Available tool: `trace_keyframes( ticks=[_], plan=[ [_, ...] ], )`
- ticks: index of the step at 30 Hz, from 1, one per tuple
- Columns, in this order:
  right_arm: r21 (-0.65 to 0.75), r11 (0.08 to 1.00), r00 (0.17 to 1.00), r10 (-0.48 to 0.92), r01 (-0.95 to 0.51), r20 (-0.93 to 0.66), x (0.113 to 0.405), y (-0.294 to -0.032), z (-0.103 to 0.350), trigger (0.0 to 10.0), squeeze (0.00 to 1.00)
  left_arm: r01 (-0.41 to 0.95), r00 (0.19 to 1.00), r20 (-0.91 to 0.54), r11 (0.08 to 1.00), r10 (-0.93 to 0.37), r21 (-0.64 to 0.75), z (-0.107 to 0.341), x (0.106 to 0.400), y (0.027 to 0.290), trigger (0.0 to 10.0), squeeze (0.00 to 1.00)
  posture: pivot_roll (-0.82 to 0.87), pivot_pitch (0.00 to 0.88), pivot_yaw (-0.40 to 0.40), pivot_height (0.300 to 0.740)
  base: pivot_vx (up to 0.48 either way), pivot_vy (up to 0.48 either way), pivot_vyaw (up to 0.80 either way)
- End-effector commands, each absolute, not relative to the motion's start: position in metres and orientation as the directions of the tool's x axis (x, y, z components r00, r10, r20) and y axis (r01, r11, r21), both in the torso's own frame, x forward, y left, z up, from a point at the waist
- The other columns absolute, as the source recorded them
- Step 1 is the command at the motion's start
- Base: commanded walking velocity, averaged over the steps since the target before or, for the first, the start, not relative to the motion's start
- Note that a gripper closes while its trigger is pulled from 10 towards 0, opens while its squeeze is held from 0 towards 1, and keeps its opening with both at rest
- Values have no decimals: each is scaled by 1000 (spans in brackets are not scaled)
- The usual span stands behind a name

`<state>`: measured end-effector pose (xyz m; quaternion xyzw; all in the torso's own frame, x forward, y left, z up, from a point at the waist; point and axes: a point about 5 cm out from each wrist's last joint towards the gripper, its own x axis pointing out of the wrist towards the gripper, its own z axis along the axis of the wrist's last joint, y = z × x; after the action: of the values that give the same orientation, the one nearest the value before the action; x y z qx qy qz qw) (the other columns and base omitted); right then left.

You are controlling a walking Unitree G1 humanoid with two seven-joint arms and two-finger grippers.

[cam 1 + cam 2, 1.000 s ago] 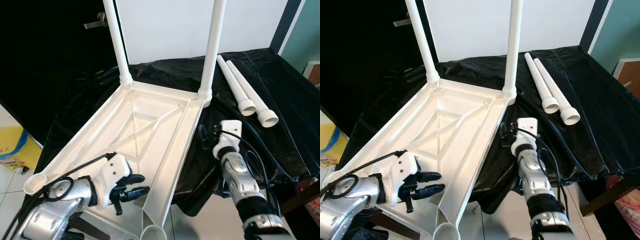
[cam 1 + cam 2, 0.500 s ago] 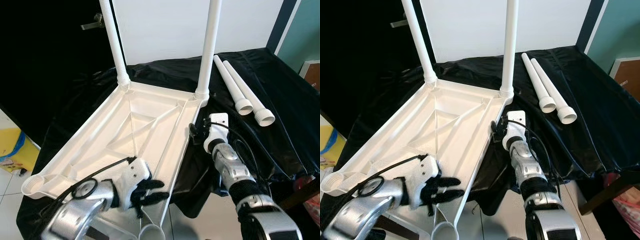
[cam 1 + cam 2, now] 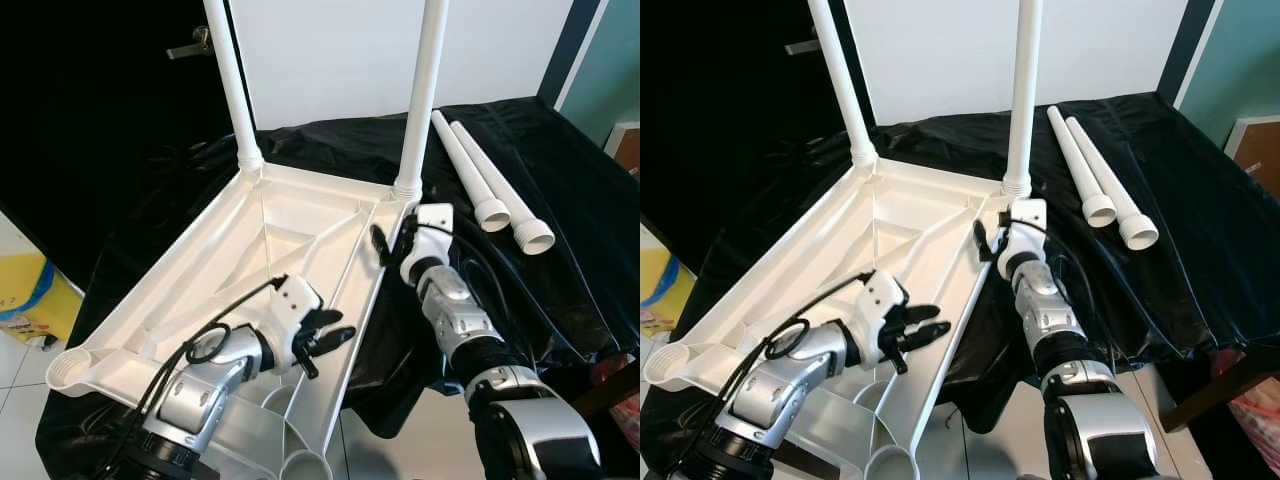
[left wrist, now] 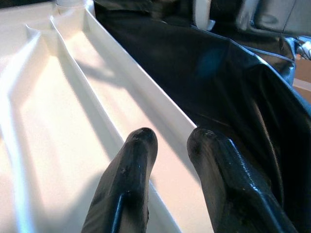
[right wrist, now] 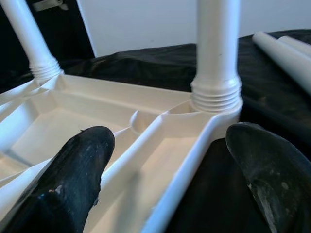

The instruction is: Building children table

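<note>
black cloth [image 3: 560, 190], yellow bag [image 3: 25, 290], door handle [image 3: 190, 43]

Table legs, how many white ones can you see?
4. Two stand screwed into the far corners of the upside-down tabletop: the left leg and the right leg. Two loose legs lie side by side on the black cloth.

Silver ribbed arms, white wrist housings, looping black cables; left hand [image 3: 322, 340], right hand [image 5: 165, 184]: glossy black fingers.

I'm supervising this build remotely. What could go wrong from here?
The right hand straddles the tabletop rim with open fingers; closing off-centre may slip. The upside-down tabletop overhangs the table's near edge, so a tug could tip it. The two loose legs could roll on the black cloth.
</note>
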<state>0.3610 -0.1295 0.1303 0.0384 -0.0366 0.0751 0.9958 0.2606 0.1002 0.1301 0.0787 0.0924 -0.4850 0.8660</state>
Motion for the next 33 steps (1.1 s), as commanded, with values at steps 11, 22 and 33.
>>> trace_keyframes(
  ticks=[11, 22, 33],
  plan=[
    [-10, 975, 955, 222, -224, 197, 315, -159, 127, 10000, 0, 879, 474, -351, 454, -807, 144, 140, 242, 152, 10000, 0, -74, 22, 66, 740, 0, 0, 0],
    [-77, 890, 880, 456, -449, 130, 266, -160, 122, 10000, 0, 899, 426, -632, 383, -647, 214, 127, 229, 203, 10000, 0, -86, 31, 75, 740, 0, 0, 0],
    [-65, 885, 877, 465, -460, 122, 263, -157, 131, 10000, 0, 831, 541, -637, 466, -549, 304, 96, 260, 175, 10000, 0, -94, 24, 74, 740, 0, 0, 0]
  ],
)
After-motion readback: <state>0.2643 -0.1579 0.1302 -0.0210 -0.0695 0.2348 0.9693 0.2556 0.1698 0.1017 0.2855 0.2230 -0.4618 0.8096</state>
